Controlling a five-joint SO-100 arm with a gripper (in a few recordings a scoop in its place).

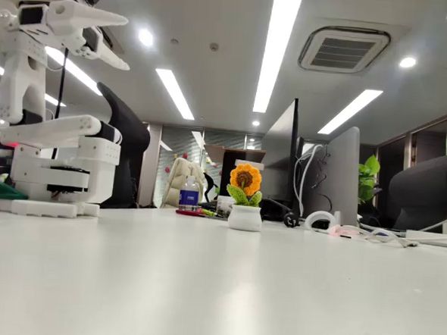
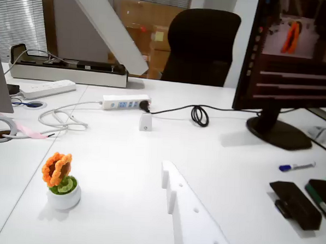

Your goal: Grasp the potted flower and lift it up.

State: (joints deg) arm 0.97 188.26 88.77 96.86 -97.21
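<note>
While the gripper (image 2: 152, 116) hangs high over the desk, its jaws are spread wide, gripping nothing: in the wrist view one white finger (image 2: 105, 23) slants down from the top and the other rises from the bottom edge. In the fixed view the gripper (image 1: 113, 43) sits at upper left, atop the white arm (image 1: 54, 138). The potted flower (image 2: 61, 181) stands upright at lower left of the wrist view, well apart from both fingers, alone on the white table (image 2: 122, 169). In the fixed view the potted flower (image 1: 245, 198) sits mid-frame. Behind it, a power strip (image 2: 126, 102), a monitor (image 2: 289, 57) at right, a black chair (image 2: 202, 45).
</note>
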